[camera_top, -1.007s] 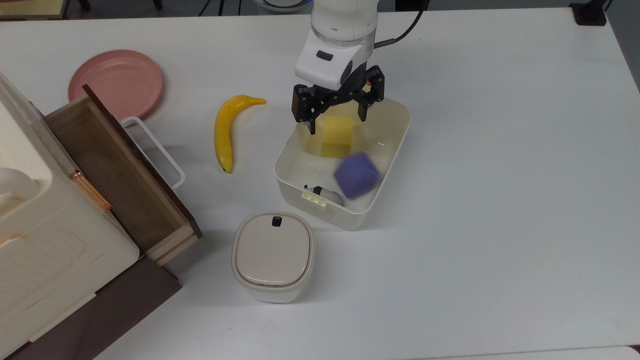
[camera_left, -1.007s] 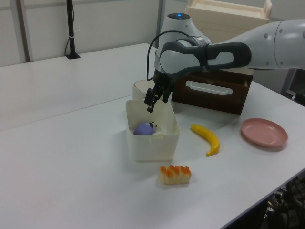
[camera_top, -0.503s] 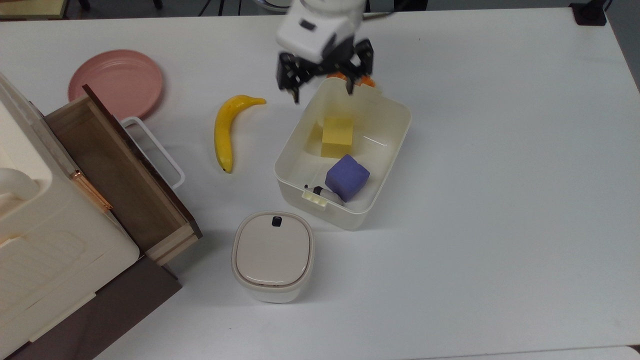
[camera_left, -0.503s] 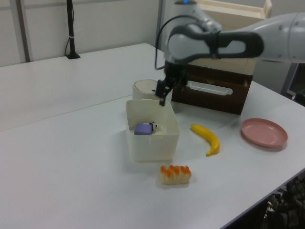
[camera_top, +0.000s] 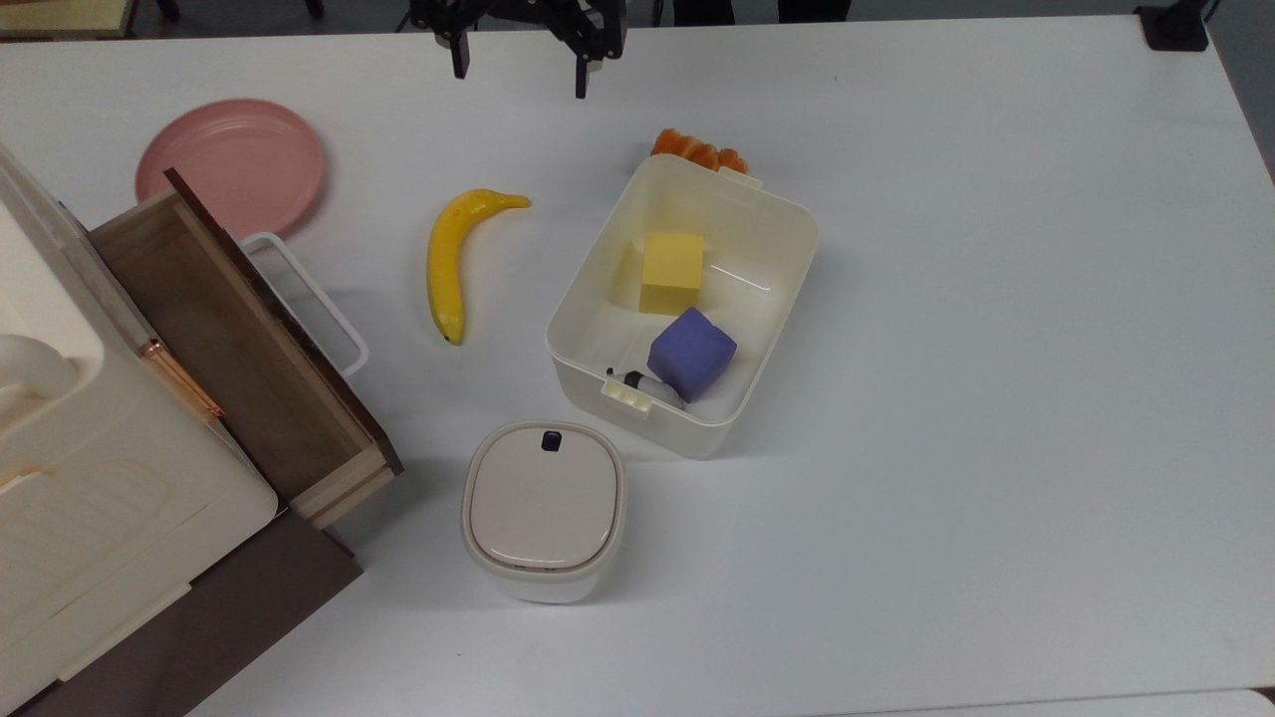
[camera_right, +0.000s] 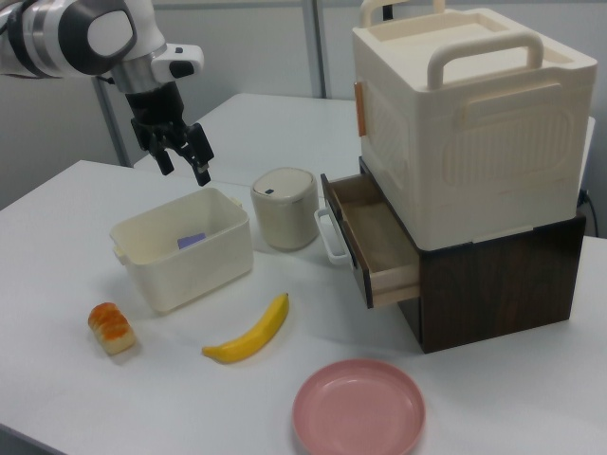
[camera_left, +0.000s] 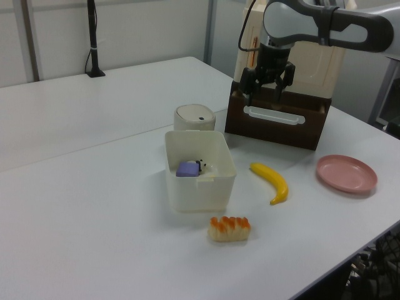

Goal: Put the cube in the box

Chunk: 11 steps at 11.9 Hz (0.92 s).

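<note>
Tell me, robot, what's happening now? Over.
Gripper open, empty, up away from the box. Cube resting inside, beside the yellow block. Nothing in the way. Over.

From the right view I see the gripper [camera_right: 182, 157] hanging above and behind the box [camera_right: 204, 268], jaws spread and empty. The cube [camera_right: 192, 241] lies inside the box. On the surface [camera_right: 493, 389], a banana [camera_right: 248, 335] lies just in front of the box.
</note>
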Available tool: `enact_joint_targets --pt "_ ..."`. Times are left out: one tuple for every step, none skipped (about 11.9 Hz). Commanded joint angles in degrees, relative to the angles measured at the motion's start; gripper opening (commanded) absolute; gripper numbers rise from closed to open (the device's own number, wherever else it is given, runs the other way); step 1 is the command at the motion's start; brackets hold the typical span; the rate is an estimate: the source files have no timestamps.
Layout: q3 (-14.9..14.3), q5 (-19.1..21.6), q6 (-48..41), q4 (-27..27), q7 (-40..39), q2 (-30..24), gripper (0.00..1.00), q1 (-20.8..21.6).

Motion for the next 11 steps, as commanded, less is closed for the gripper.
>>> enact_joint_targets --pt "-1.6 -0.3 -2.2 -0.7 2.1 -0.9 1.0 2.1" --pt "-2.8 -0.3 -2.4 -0.7 1.1 -0.9 1.0 3.4" --pt "-5.1 -0.2 -3.1 -0.9 0.2 -0.9 1.0 5.8" --pt "-5.4 -0.2 -3.3 -0.9 -0.2 -0.9 1.0 6.1" --pt "-5.4 -0.1 -3.4 -1.0 -1.4 -1.0 1.0 6.1" --pt "-5.4 0.0 -3.4 -1.0 -3.2 -1.0 1.0 6.0" --pt "-5.4 0.0 -3.4 -1.0 -3.7 -1.0 1.0 6.0" --pt "-5.4 0.0 -3.4 -1.0 -3.7 -1.0 1.0 6.0" --pt "-5.6 0.0 -3.4 -1.0 -3.7 -1.0 1.0 6.0" --pt "-5.6 0.0 -3.4 -0.9 -3.7 -1.0 1.0 5.9" --pt "-5.6 0.0 -3.4 -0.9 -3.7 -1.0 1.0 5.9"
